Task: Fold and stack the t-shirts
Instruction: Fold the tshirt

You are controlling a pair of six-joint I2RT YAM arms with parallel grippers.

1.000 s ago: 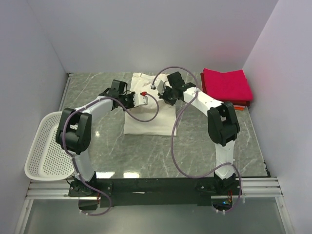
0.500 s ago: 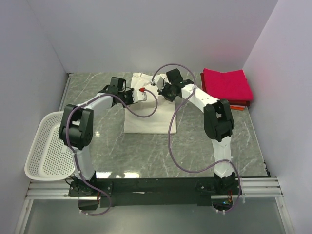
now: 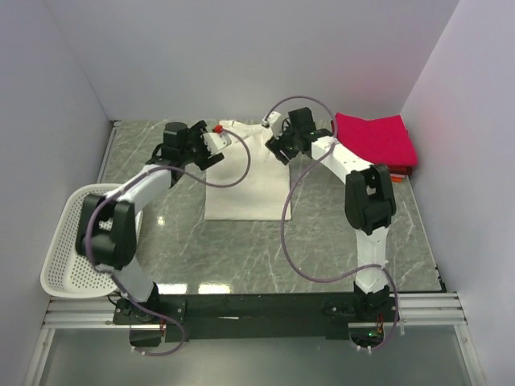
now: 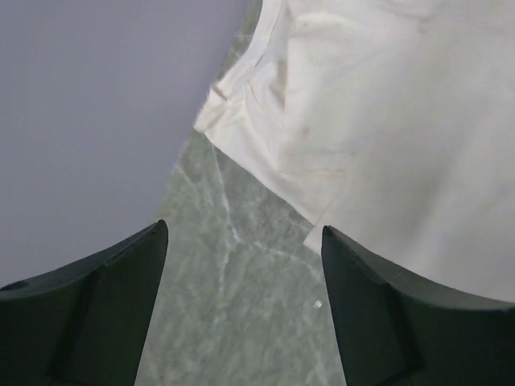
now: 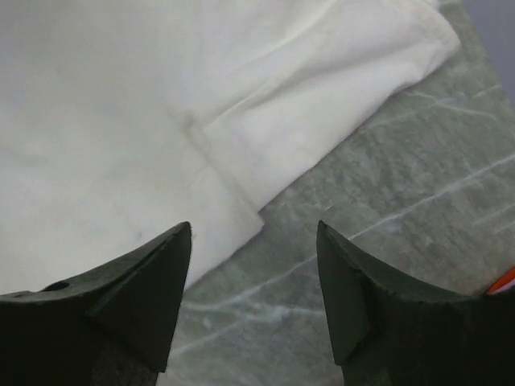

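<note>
T-shirts: one cream t-shirt, one crimson pile; left hand, right hand both apart.

From the left wrist you look down between the two dark fingers of the left gripper, spread wide, one at each lower corner. The grey-green marbled table shows between them. The cream-white t-shirt lies flat across the upper right, its near edge running slantwise just past the right-hand fingertip. A rumpled sleeve juts out toward the pale lavender wall, which fills the upper left. Faint creases mark the cloth
</note>
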